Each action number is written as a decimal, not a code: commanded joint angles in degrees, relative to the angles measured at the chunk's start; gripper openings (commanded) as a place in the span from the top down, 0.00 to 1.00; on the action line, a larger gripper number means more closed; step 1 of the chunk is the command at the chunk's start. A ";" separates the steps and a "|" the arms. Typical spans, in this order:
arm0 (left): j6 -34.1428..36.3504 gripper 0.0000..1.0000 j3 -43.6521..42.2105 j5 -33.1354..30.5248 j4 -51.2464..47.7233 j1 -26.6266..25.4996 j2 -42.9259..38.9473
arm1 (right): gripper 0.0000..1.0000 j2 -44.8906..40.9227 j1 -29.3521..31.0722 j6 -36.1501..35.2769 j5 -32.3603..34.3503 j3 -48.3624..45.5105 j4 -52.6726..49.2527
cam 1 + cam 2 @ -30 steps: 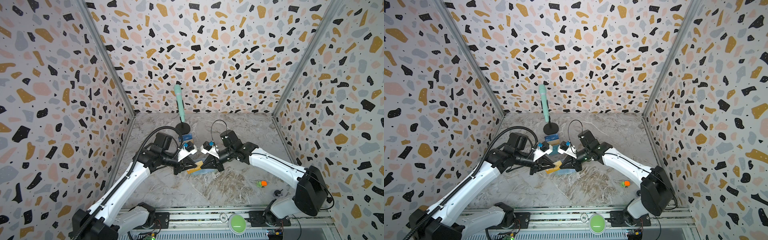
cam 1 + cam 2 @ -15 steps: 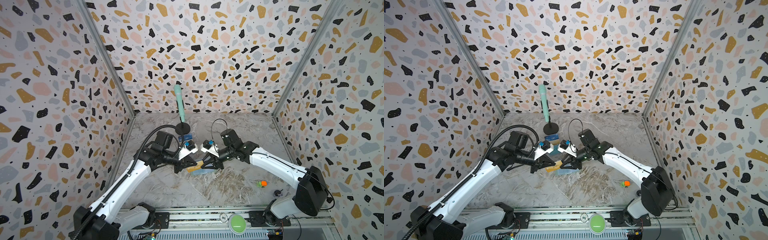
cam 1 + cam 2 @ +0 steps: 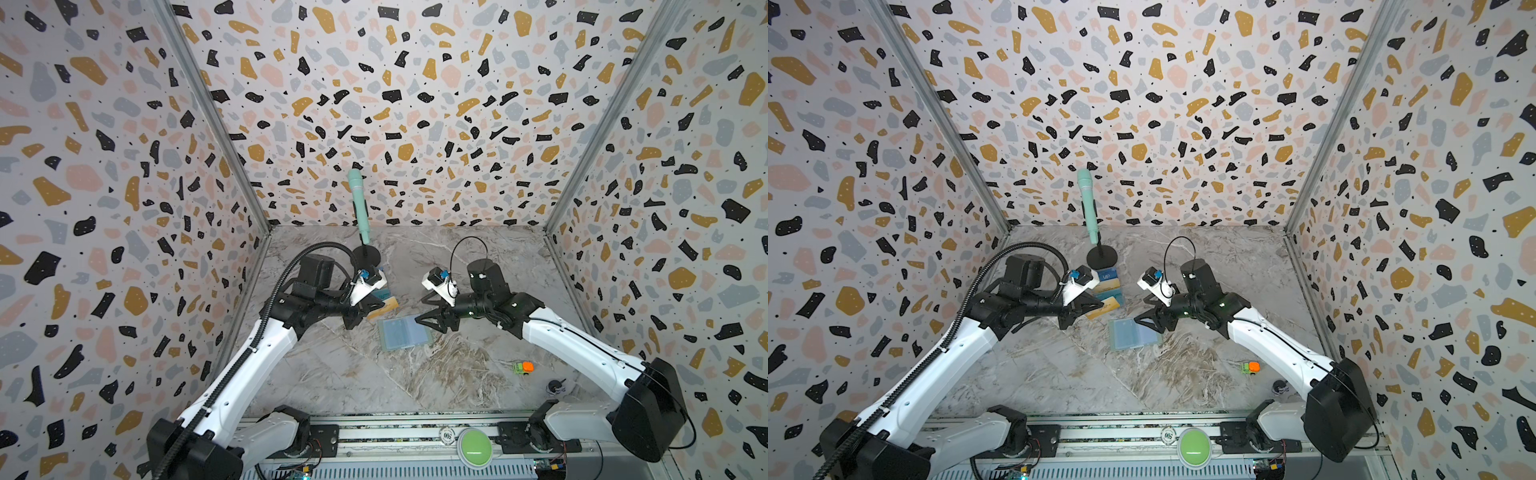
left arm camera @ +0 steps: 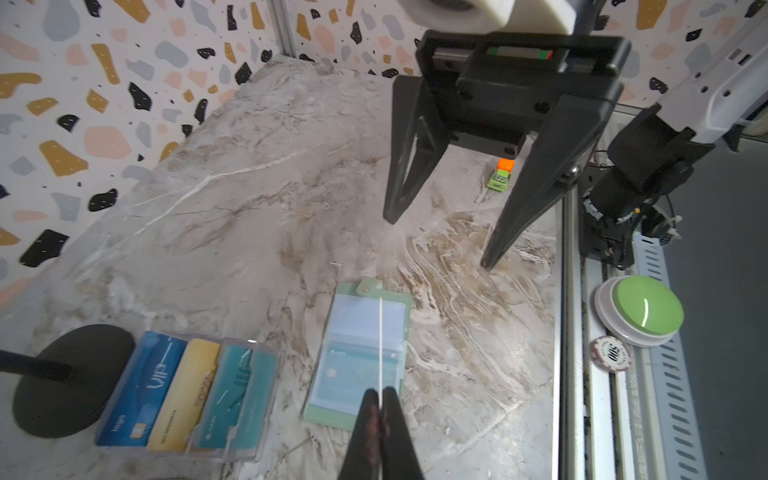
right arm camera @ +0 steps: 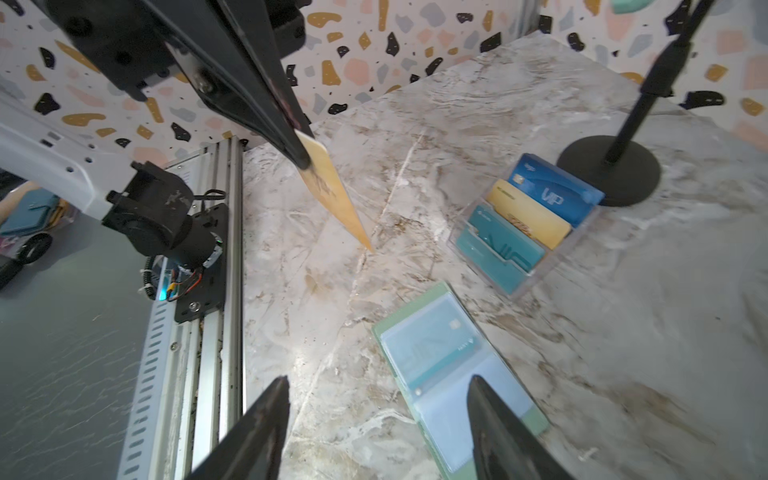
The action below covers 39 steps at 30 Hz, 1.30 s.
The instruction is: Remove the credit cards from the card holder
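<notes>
The card holder point(image 3: 405, 332) point(image 3: 1133, 334) lies open and flat on the marble floor, a mint-green booklet with pale blue sleeves point(image 4: 361, 332) point(image 5: 453, 386). A teal card point(image 5: 434, 345) sits inside one sleeve. My left gripper point(image 3: 375, 308) point(image 3: 1097, 307) point(image 4: 379, 390) point(image 5: 303, 162) is shut on a golden yellow credit card point(image 5: 332, 191) point(image 3: 385, 309), held in the air left of the holder and edge-on in the left wrist view. My right gripper point(image 3: 424, 325) point(image 3: 1146, 327) point(image 5: 378, 380) point(image 4: 438, 243) hangs open high above the holder's right edge, holding nothing.
A clear tiered stand point(image 3: 382, 293) point(image 4: 187, 395) point(image 5: 528, 220) with blue, yellow and teal cards stands behind the left gripper. Behind that stands a microphone stand's black base point(image 3: 368, 255). A small green-and-orange toy point(image 3: 523, 368) lies at the front right. A green button point(image 3: 473, 442) sits on the front rail.
My right gripper has opened, let go of the yellow card and drawn back to the right. The left gripper has pulled the yellow card away toward the far wall. The holder still lies flat.
</notes>
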 commanded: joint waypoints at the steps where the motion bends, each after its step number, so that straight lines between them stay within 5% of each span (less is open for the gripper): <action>1: 3.52 1.00 1.34 -0.05 3.60 1.67 0.58 | 0.29 -3.34 -1.26 3.76 3.77 -1.67 4.92; 28: 25.96 1.00 15.38 -0.67 -6.97 8.58 27.78 | 0.26 -6.54 -5.24 7.12 9.65 -7.33 9.68; 39: 22.72 1.00 15.11 -2.79 4.51 9.45 34.55 | 0.26 -6.97 -5.93 7.07 10.79 -7.35 9.34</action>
